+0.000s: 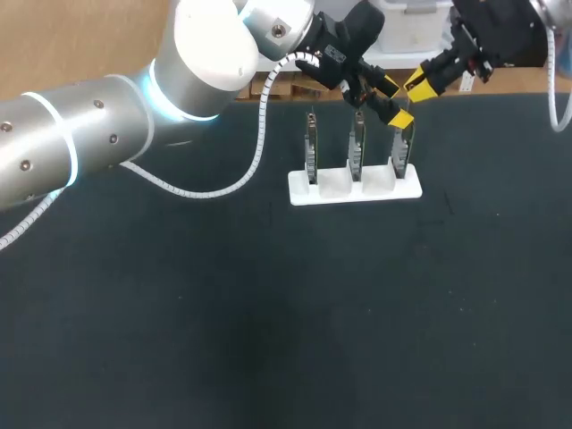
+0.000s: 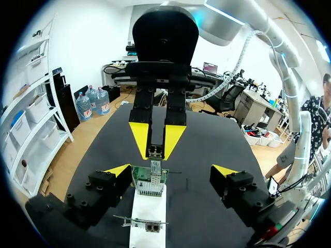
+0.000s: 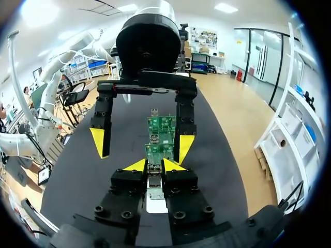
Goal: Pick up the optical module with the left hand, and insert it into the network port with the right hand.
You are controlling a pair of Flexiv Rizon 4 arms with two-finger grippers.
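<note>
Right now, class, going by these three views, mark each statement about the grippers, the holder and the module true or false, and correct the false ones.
1. The white holder carries three upright circuit boards. True.
2. The left gripper is shut on the optical module. False: it is open, with its fingers well apart on either side of a board.
3. The right gripper holds the optical module between its two fingers. True.
4. The holder lies tipped over with its boards spilled out. False: it sits flat, and all three boards stand in it.
</note>
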